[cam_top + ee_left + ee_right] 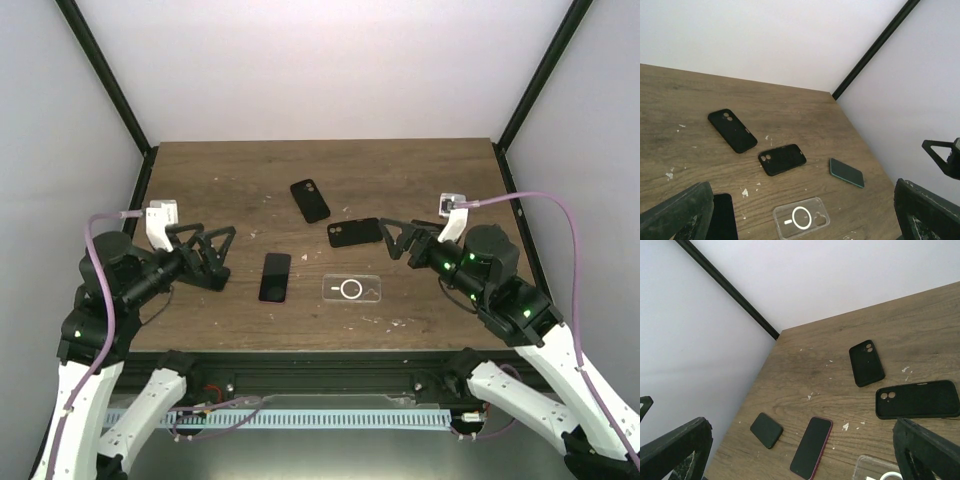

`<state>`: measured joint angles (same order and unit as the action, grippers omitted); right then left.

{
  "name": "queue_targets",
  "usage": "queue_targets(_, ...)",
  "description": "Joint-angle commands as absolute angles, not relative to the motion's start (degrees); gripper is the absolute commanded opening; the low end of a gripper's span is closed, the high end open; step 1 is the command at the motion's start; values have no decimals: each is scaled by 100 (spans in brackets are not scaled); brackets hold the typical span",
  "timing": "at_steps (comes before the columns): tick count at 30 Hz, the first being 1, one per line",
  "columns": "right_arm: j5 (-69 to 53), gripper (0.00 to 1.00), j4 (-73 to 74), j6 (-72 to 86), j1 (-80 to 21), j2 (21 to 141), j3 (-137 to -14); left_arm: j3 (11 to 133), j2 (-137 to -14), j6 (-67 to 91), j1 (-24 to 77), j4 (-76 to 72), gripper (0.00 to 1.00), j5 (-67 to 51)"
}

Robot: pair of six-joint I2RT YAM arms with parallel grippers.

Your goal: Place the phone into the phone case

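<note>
Left pincer (226,260) and right pincer (388,240) gape wide and empty, phone (275,277) lying just beside the left one, case (352,289) printed with white ring and dash near the right.

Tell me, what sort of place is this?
Likely a robot test booth: a wooden table boxed in by plain white panels on a black frame, two robot arms at its near edge.

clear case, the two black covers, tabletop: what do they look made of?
Phone case: clear colourless plastic, glossy; wood grain shows through, white ring printed on it. Rigid or soft, can't tell.
Upper black cover and right black cover: opaque matte black, likely silicone or soft plastic; almost no glare.
Table: matte brown wood grain, solid wood or laminate unclear; pale flecks scattered on it.
</note>
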<state>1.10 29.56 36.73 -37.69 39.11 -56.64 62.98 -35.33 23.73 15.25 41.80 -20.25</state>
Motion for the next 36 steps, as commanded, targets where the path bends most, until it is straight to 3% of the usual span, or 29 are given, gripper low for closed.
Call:
queue_targets(1,87,100,2887,3665,-3823,3911,-5757,6286,-3551,2287,1507,4138,100,-2043)
queue_targets(12,-45,100,2731,3857,-3828,3775,-5433,5907,-4008,2294,1503,4416,100,-1291)
queue_targets(21,-710,100,3100,5235,-3823,4273,-5215,5323,-5359,2581,1506,4053,86,-807)
queue_targets(26,-839,99,2961,5894,-3823,4557,-4813,5014,-6184,2796,1603,3716,86,-409)
queue_targets(29,-699,98,3086,6430,-3828,4711,-4613,4994,-6651,2880,1677,3671,93,-382)
queue_targets(33,-769,94,3237,7161,-3840,5093,-4278,4753,-6956,2878,1687,3296,93,-618)
queue_targets(36,-1023,85,2738,7144,-3870,5394,-3928,4528,-7082,2895,1687,2876,92,-965)
